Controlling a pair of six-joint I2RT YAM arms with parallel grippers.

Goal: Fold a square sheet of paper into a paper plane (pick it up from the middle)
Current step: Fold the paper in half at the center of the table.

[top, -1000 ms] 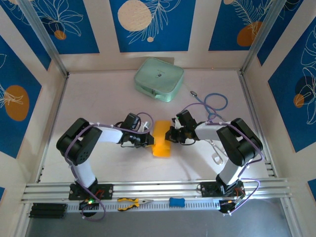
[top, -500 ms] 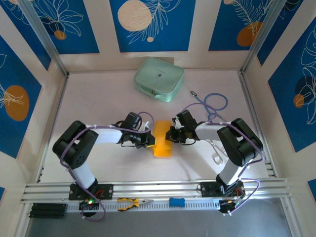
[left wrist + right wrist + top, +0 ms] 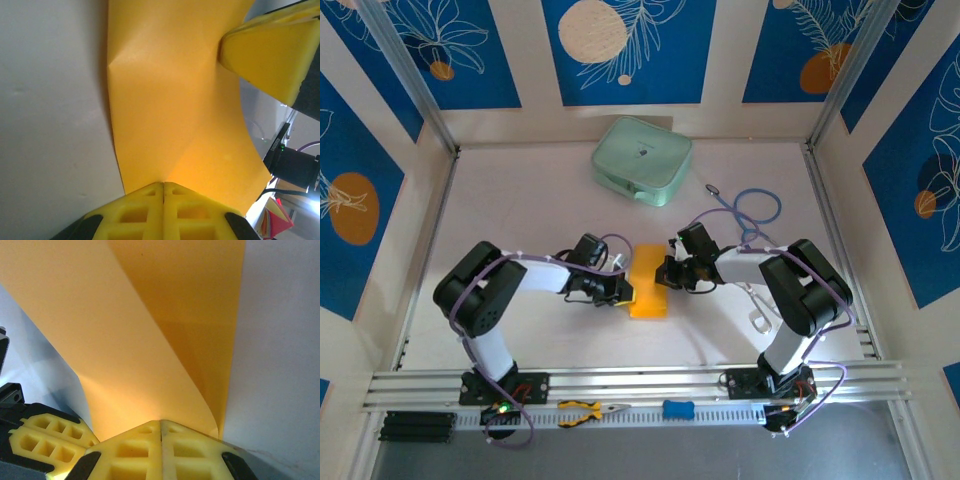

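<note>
since a second ago the left arm's elbow has been shifted slightly and the left gripper point(image 3: 625, 291) has been carried a little toward the near edge, while the right arm is seen much as it was. the square sheet of paper point(image 3: 650, 288) is held in the middle of the table point(image 3: 520, 220), between the two grippers, and is seen from above as a narrow orange-yellow strip running from far to near. it is pressed near its left edge by the left gripper, whose yellow jaws are pressed together with the paper under their tips in the left wrist view point(image 3: 163, 186). its right edge is pinched by the right gripper point(image 3: 666, 272), whose jaws are closed on the paper in the right wrist view point(image 3: 161, 423). the sheet point(image 3: 170, 110) is bowed and faintly creased, and it is curled over on itself in the right wrist view point(image 3: 150, 315). a pale green case point(image 3: 642, 160) is set at the far side, well apart from the sheet; it is closed, so its contents cannot be told. a looped blue cable point(image 3: 752, 208) is laid on the pale table to the right of the case. orange-handled pliers point(image 3: 582, 409) and a small blue object point(image 3: 678, 409) are rested on the metal rail at the near edge. the table is enclosed by blue panels point(image 3: 620, 50) printed with white leaves and orange discs.
</note>
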